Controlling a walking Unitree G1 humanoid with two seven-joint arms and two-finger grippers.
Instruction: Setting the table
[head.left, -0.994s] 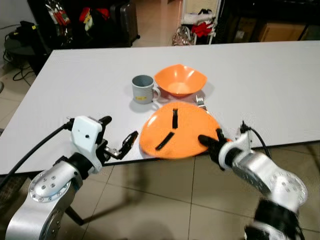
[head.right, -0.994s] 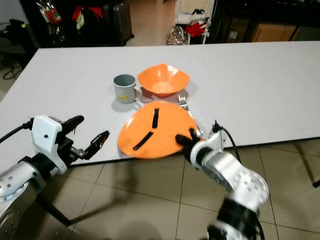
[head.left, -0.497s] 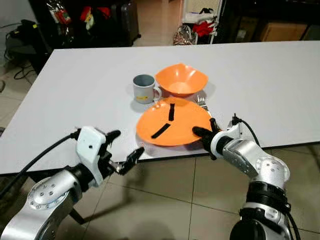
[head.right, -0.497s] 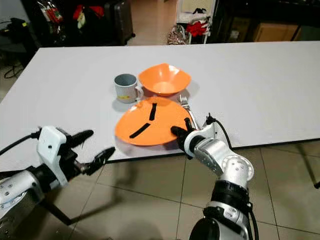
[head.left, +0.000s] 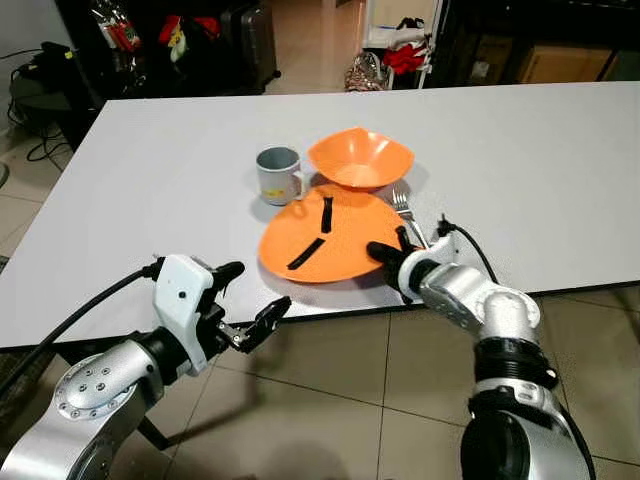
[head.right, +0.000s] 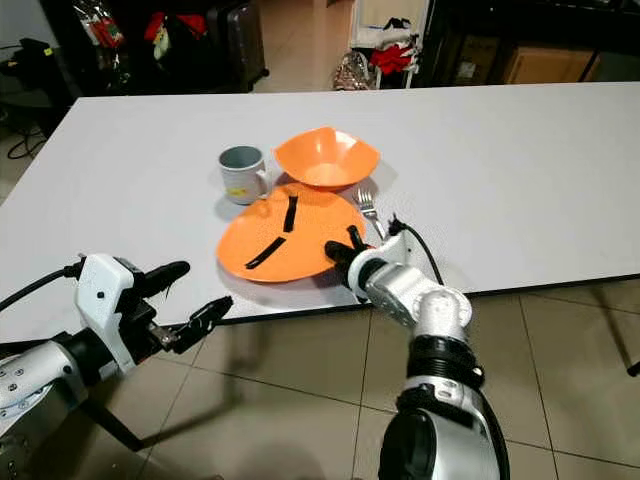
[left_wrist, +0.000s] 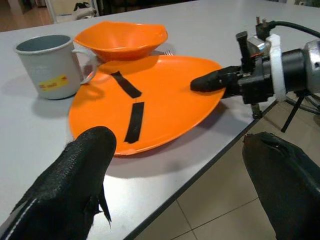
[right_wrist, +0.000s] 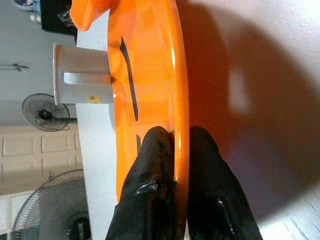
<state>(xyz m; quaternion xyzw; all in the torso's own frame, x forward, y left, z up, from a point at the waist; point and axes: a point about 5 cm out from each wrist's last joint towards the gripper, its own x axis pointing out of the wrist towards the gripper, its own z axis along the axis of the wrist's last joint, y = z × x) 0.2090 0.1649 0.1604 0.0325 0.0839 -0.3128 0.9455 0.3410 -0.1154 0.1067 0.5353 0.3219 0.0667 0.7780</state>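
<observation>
Two black-taped flat orange plastic plate (head.left: 325, 240) moved inward from desk's near edge, right gripper (head.left: 392, 254) clamped on its rim; left gripper (head.left: 248, 303) spread wide, empty, off-edge.

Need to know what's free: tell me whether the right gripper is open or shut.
Shut on the orange plate. The right gripper has one of its fingers on each face of the rim.

right claw (head.left: 392, 258) pinched closed; left claw (head.left: 252, 300) spread wide, held higher.
</observation>
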